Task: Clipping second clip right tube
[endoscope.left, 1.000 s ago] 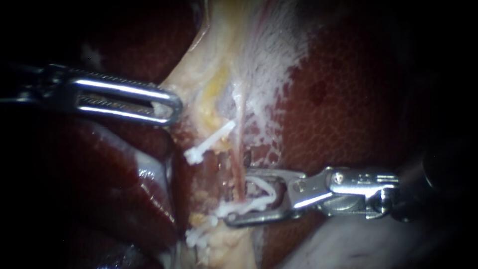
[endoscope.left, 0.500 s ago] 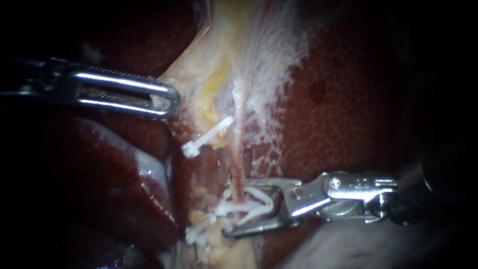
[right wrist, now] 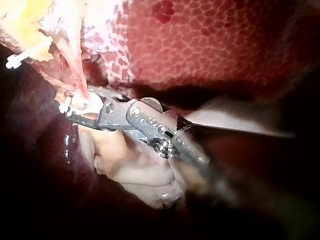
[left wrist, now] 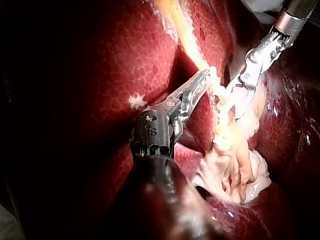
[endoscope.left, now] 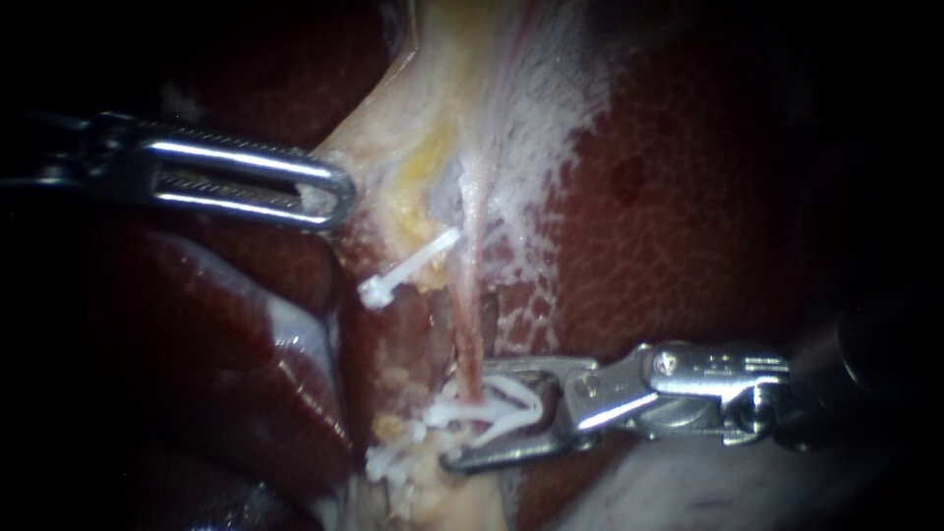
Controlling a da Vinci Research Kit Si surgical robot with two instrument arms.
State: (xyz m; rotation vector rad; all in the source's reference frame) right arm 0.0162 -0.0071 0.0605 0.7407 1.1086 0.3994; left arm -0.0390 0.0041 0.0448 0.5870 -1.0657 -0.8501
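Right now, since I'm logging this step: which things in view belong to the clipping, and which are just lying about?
In the job: right instrument, the white clip it carries, right tube, left instrument holding pale tissue.
Lying about: upper clip, lowest clip, liver.

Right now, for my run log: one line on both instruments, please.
left instrument: jaws shut on pale tissue | right instrument: jaws open, clip between them | clip: around right tube
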